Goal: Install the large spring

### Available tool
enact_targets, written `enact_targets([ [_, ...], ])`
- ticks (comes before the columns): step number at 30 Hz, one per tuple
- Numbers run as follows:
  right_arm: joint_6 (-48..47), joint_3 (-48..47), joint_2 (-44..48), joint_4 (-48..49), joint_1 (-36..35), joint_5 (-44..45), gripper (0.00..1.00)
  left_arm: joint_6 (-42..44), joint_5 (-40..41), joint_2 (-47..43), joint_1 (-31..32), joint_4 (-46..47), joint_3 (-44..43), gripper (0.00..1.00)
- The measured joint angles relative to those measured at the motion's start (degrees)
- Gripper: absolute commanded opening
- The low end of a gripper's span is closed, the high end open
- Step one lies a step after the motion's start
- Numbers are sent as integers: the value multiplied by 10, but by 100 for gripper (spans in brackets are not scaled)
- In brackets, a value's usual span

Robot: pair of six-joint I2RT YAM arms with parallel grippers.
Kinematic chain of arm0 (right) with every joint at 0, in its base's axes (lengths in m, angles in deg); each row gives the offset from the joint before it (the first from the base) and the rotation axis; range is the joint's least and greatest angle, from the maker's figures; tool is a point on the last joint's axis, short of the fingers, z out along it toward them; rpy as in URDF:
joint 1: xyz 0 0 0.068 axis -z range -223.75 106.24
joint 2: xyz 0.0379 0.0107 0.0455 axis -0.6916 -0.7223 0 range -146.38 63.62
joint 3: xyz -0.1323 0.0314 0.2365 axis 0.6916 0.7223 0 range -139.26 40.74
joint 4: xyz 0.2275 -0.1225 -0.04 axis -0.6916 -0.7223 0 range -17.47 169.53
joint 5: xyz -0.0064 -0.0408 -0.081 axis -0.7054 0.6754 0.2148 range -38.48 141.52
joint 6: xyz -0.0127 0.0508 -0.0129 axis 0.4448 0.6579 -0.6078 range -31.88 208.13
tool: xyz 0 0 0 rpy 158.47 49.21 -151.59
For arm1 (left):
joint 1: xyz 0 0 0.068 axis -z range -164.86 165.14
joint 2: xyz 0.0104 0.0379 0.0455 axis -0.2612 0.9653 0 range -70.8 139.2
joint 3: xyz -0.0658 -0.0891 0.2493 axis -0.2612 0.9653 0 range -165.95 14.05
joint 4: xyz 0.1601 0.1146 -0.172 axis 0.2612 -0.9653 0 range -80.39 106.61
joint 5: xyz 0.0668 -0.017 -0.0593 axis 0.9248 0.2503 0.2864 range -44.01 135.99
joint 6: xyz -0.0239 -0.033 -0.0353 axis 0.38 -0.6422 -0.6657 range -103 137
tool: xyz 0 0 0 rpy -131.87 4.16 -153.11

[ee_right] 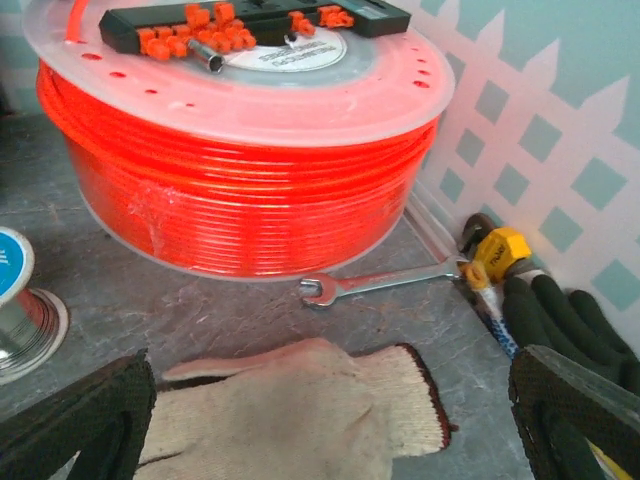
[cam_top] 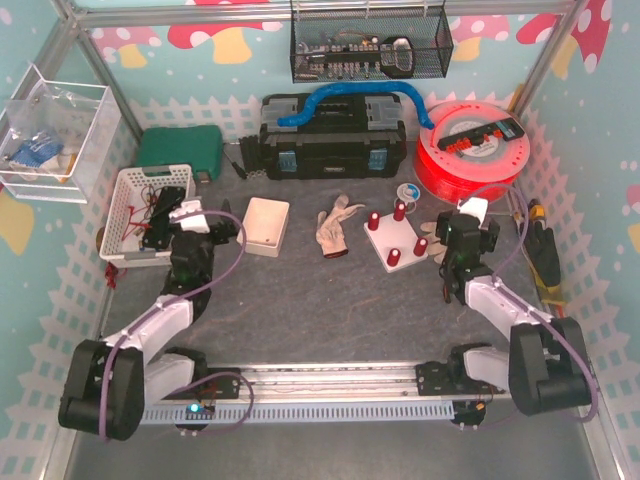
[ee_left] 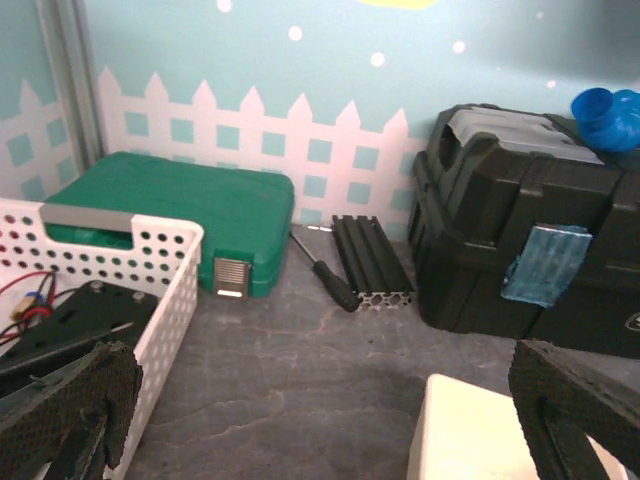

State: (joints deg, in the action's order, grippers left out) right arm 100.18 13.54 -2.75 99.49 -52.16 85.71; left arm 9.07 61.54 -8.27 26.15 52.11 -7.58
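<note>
A white board (cam_top: 396, 243) with several red pegs (cam_top: 399, 210) lies on the grey mat right of centre. I cannot make out a large spring in any view. My left gripper (cam_top: 226, 230) is open and empty, low over the mat between the white basket (ee_left: 165, 300) and the cream box (ee_left: 480, 430); in the left wrist view (ee_left: 320, 425) its fingers (ee_left: 75, 410) stand wide apart. My right gripper (cam_top: 455, 232) is open and empty just right of the board; in the right wrist view (ee_right: 330, 425) it hovers over a cream work glove (ee_right: 300, 410).
A green case (ee_left: 170, 215), screwdriver (ee_left: 330, 275), black extrusion (ee_left: 370, 262) and black toolbox (cam_top: 333, 135) stand at the back. An orange tubing spool (ee_right: 240, 170), wrench (ee_right: 385, 283), wire reel (ee_right: 20, 300) and black gloves (ee_right: 570, 320) are at the right. A second glove (cam_top: 338, 225) lies mid-table.
</note>
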Motion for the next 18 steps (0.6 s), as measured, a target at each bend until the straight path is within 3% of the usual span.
enact_targets([
  [8, -16, 32, -89, 161, 40, -109, 95, 11, -76, 20, -5, 113, 76, 99],
  [18, -90, 53, -185, 305, 69, -236, 98, 47, -83, 108, -5, 239, 126, 99],
])
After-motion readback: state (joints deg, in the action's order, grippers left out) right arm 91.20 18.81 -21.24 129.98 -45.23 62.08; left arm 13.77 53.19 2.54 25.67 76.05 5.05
